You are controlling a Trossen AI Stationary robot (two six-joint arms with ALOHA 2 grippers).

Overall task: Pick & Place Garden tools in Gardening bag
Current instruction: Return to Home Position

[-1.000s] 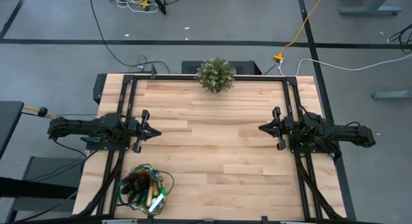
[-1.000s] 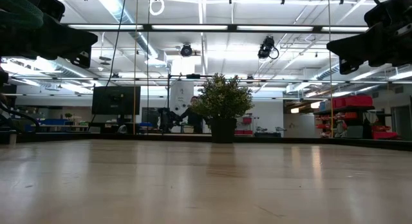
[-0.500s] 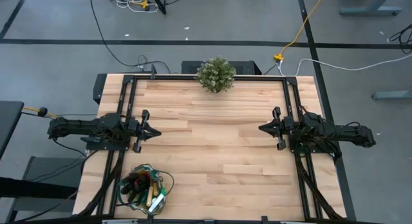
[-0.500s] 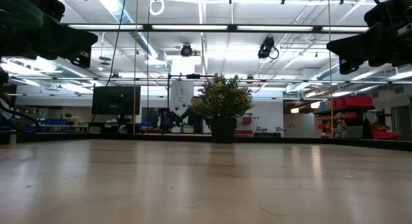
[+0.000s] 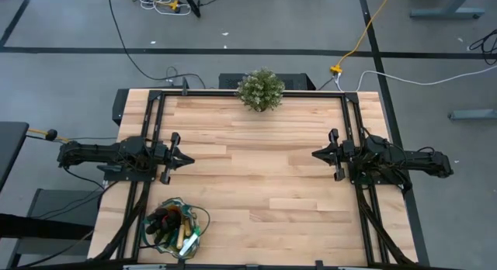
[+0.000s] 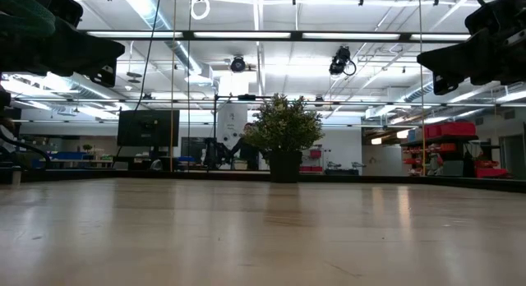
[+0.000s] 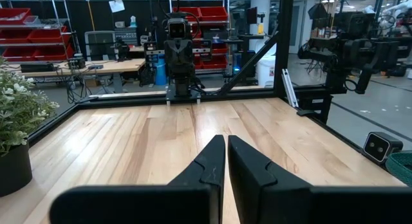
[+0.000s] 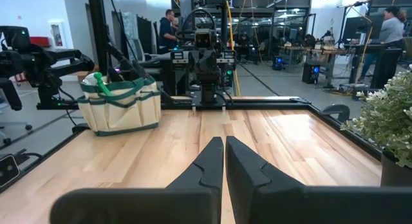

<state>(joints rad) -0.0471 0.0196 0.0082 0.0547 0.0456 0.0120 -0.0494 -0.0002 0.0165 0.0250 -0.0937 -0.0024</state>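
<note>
The tan gardening bag (image 5: pixel 176 226) with green trim stands on its base at the table's near left corner, with garden tools sticking out of its top; it also shows in the right wrist view (image 8: pixel 120 105). My left gripper (image 5: pixel 189 157) hovers at the table's left side, shut and empty; its own view shows the closed fingers (image 7: pixel 226 161). My right gripper (image 5: pixel 315 154) hovers at the right side, shut and empty, as its own view shows (image 8: pixel 223 161). Both point toward the table's middle.
A bushy potted plant (image 5: pixel 260 89) stands at the middle of the table's far edge. A black frame rail (image 5: pixel 248 93) runs along the table's sides. People stand in the room beyond the table (image 8: pixel 389 31).
</note>
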